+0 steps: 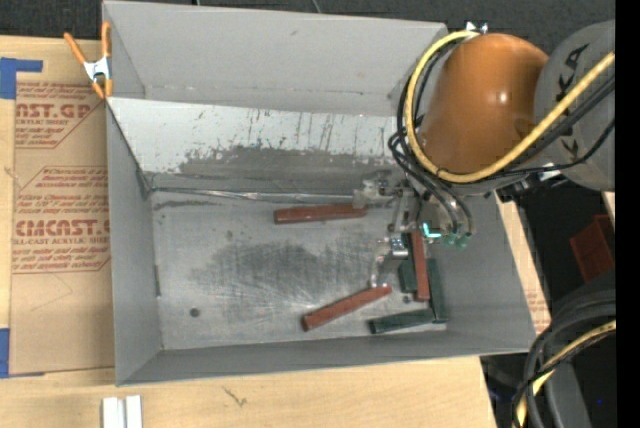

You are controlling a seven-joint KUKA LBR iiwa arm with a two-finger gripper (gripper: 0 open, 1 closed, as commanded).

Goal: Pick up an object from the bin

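My gripper [398, 236] hangs low over the right part of the bin floor, under the arm's orange cover. Right beside it, on its right, a reddish-brown bar [422, 268] and a dark green bar [408, 278] lie side by side, pointing toward the front. Just below the gripper a reddish-brown stick [345, 306] lies slanted, its right end close to the gripper's tip. A dark green bar [405, 323] lies flat along the front wall. To the left of the gripper, a third reddish-brown stick [320, 213] rests on the floor near the back.
The loose pieces are spread over the middle and right of the bin floor. The left half of the floor is scuffed bare metal. The arm and its cables cover the bin's right back corner.
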